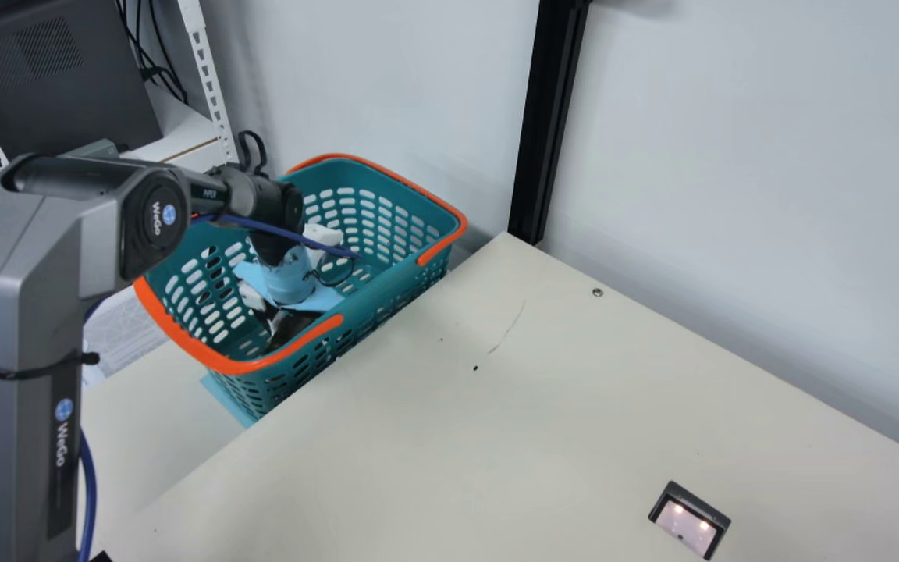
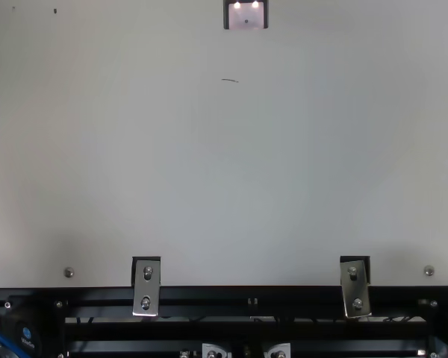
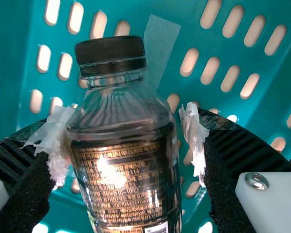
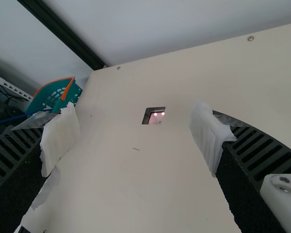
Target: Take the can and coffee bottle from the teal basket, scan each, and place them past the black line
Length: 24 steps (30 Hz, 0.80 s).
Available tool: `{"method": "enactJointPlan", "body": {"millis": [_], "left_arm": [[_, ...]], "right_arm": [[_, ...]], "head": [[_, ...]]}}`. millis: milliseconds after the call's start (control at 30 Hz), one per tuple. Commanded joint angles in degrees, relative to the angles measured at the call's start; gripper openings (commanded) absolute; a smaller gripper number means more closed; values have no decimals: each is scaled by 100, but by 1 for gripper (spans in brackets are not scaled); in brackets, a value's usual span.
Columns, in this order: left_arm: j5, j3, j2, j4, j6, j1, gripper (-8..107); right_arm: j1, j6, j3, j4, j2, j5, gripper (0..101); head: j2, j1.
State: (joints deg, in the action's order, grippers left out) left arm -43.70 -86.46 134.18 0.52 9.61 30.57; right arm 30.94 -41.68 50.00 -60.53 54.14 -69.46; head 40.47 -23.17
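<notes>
At the upper left of the main view, a teal basket point(image 1: 219, 363) with an orange rim sits at the edge of a cream table point(image 1: 543, 390). The left arm point(image 1: 26, 312) rises along the frame's left side and bends over into the basket, so that the left gripper point(image 1: 287, 277) is down inside it. In the left wrist view, its two padded fingers point(image 3: 196, 141) are spread on either side of a clear coffee bottle point(image 3: 126, 179) with a black cap, dark contents and a black and gold label. The bottle is in the basket, with a gap between it and one of the fingers. Toward the lower right of the main view, a small scanner point(image 1: 687, 521) with a lit pinkish window rests on the table. In the right wrist view, the right gripper point(image 4: 136, 140) has its fingers held wide apart above the tabletop.
</notes>
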Motion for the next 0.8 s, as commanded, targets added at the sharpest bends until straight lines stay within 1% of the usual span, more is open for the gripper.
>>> {"method": "enactJointPlan", "body": {"millis": [0,33,67,167,233,333,500,767], "left_arm": [[-138,-86,47,-81,-77,14,90],[-190,-125,67,-99,-135,18,42],[-235,-161,84,-120,-181,23,10],[-293,-258,96,-123,-331,37,10],[-234,-295,46,-72,-438,45,10],[-3,-292,-139,21,-576,49,10],[623,-117,-732,127,-729,38,10],[1697,325,-2061,-110,-663,-16,10]], "right_arm": [[0,0,0,0,0,0,101],[0,0,0,0,0,0,101],[0,0,0,0,0,0,101],[0,0,0,0,0,0,101],[0,0,0,0,0,0,101],[0,0,0,0,0,0,101],[0,0,0,0,0,0,101],[0,0,0,0,0,0,101]], "head": [[84,-183],[84,-183],[84,-183],[84,-183],[84,-183],[84,-183],[84,-183],[84,-183]]}}
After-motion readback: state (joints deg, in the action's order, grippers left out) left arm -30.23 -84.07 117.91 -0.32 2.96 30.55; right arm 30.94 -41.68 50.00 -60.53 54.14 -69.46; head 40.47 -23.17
